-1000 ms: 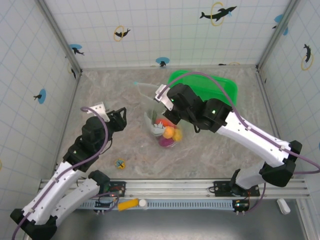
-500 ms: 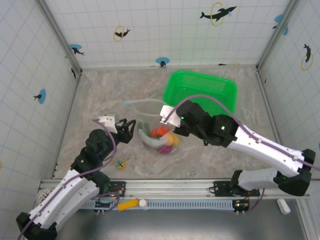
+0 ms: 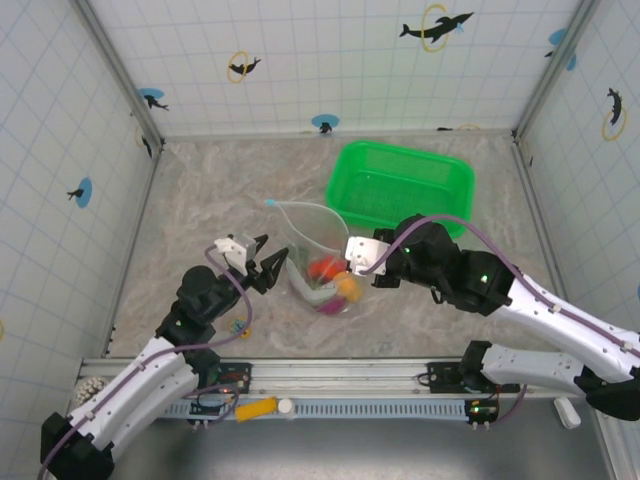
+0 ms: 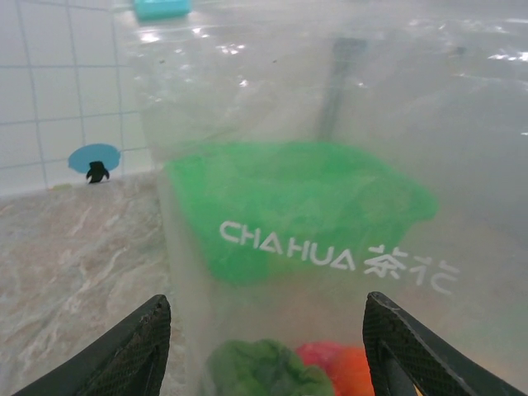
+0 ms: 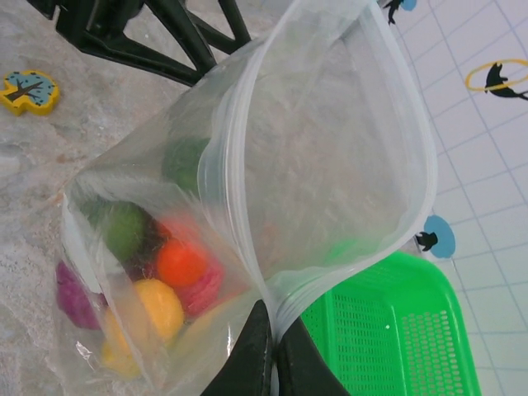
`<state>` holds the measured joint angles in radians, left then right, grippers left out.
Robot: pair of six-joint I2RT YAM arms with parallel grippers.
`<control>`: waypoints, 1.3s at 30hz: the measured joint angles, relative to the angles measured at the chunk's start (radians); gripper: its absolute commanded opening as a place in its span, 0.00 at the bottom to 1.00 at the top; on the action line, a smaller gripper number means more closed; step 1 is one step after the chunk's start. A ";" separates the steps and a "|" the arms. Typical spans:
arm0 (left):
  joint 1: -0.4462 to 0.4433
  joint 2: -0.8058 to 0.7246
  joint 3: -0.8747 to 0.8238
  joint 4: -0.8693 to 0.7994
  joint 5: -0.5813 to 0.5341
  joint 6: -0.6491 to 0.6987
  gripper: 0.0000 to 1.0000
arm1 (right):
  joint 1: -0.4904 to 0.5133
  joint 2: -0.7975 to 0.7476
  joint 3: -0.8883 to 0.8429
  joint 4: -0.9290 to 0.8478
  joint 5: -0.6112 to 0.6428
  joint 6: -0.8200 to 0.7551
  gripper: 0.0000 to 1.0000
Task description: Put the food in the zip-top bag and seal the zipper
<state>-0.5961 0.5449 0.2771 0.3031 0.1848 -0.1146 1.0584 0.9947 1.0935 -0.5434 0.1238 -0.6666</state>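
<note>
1. We see the zip-top bag (image 3: 312, 262) just off the near-left corner of the green basket (image 3: 405, 185), its mouth gaping open.
2. The food (image 5: 169, 276) sits in the bag's bottom, on the side away from the basket: green, red, orange, yellow and purple pieces.
3. The right gripper (image 5: 271, 355) has its fingers pressed together, pinching the bag's rim on the side nearest the basket.
4. The left gripper (image 3: 272, 258) is spread, across the bag from the basket; we cannot tell whether it touches the plastic.
5. The zipper (image 5: 233, 165) is unsealed, curving around the open mouth.
6. A yellow tree-shaped token (image 5: 29, 89) lies farther from the basket than the left gripper.
</note>
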 measured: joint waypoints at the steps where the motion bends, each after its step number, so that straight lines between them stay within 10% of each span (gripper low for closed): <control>1: 0.008 0.013 0.000 0.021 0.021 0.013 0.62 | 0.000 -0.002 0.000 0.000 -0.008 -0.008 0.00; 10: 0.241 0.168 -0.015 0.307 0.330 -0.022 0.59 | 0.000 -0.050 0.000 -0.014 -0.090 -0.082 0.00; 21: 0.271 0.315 0.055 0.486 0.665 -0.051 0.45 | -0.018 -0.064 0.000 -0.038 -0.117 -0.117 0.00; 26: 0.271 0.341 0.109 0.465 0.747 -0.021 0.02 | -0.033 -0.065 0.000 -0.037 -0.116 -0.124 0.00; 39: 0.271 0.280 0.208 0.209 0.695 0.145 0.00 | -0.166 -0.061 0.000 0.005 -0.004 -0.122 0.00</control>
<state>-0.3252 0.8253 0.4850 0.5117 0.8799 0.0307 0.8925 0.9333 1.0939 -0.5381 0.1200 -0.7891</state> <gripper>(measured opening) 0.041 0.050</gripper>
